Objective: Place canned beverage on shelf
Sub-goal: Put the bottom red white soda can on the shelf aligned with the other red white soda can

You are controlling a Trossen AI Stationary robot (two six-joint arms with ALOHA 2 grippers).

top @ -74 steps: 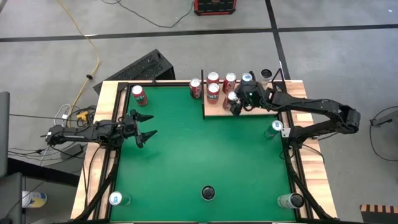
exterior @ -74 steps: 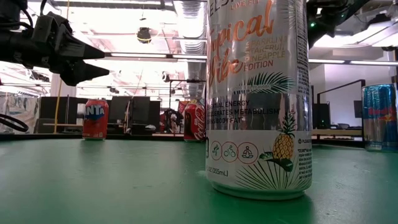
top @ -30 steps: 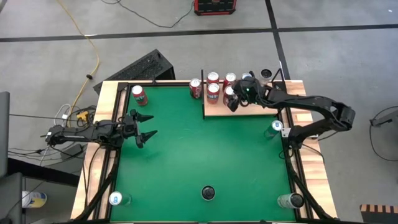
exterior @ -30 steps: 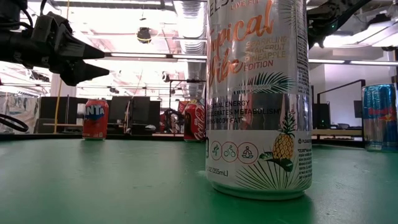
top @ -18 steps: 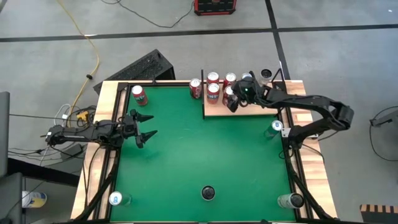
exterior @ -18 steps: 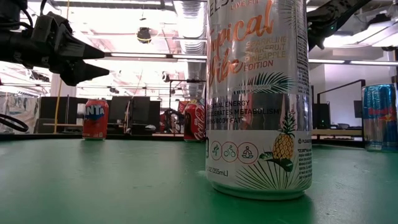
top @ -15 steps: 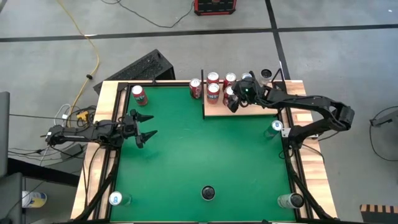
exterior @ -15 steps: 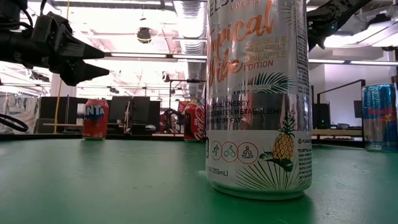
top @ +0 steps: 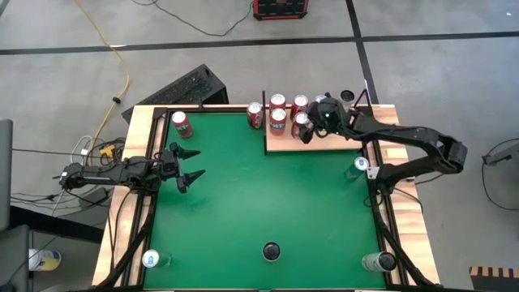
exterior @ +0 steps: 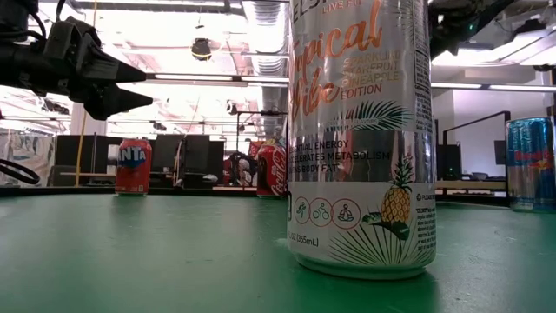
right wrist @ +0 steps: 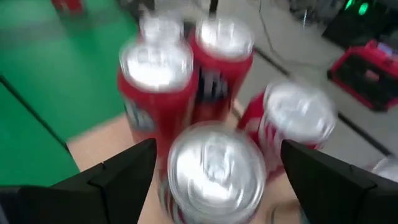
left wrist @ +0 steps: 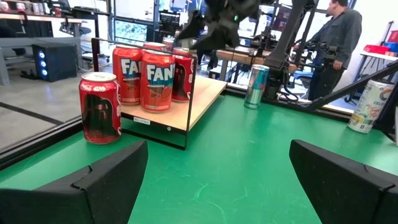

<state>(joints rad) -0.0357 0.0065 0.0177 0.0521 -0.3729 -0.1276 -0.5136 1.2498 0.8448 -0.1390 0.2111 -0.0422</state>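
The shelf (top: 324,139) is a pale wood board at the table's far right, with several red cans standing on it. My right gripper (right wrist: 217,149) hovers open just above the nearest of them, a silver-topped red can (right wrist: 208,163), with one finger on either side and clear of it. That can (top: 302,123) stands upright on its base on the shelf. My left gripper (top: 188,166) waits open and level at the table's left edge, holding nothing.
A red can (top: 255,115) stands just left of the shelf and another (top: 182,123) at the far left corner. A blue can (top: 361,166) stands near the right edge. A tall can (top: 271,251) and two corner cans (top: 152,259) (top: 379,261) line the near edge.
My right gripper has risen a little above the cans on the shelf and moved slightly toward the table's far edge. The can below it has stayed upright on the shelf.
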